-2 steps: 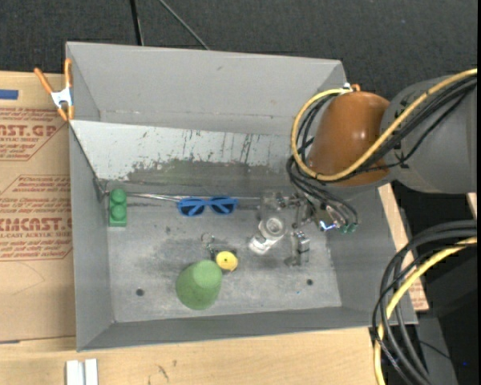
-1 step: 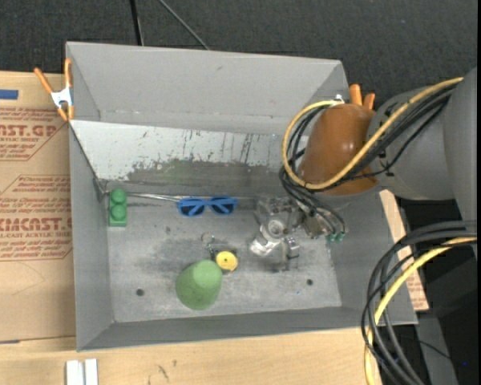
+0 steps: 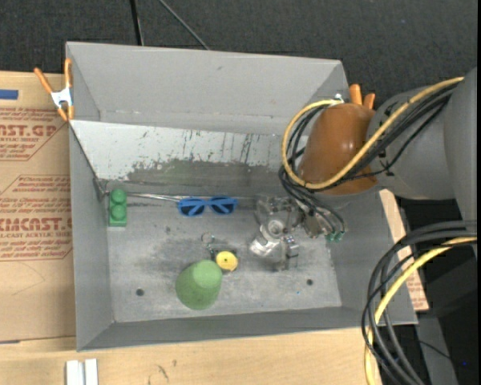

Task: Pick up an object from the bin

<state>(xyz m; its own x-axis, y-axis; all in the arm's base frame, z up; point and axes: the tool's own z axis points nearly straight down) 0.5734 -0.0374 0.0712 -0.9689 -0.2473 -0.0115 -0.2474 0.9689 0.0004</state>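
The robot's hand (image 3: 276, 239) hangs low over the floor of the grey bin (image 3: 224, 95); whether it is open or closed cannot be told. Four things lie to its left in the view. One small yellow ring (image 3: 225, 261) is nearest. One green cup (image 3: 199, 285) lies below that. One pair of blue sunglasses (image 3: 207, 207) lies further up, and one green block (image 3: 116, 207) is farthest.

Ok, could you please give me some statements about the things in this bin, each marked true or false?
The blue sunglasses lie near the bin's back wall. True.
The round green thing rests on the sunglasses. False: it stands apart, nearer the front, beside a small yellow thing.
The green block lies at the bin's left side. True.
The gripper is above the green block. False: it is in the right half, right of the yellow thing.
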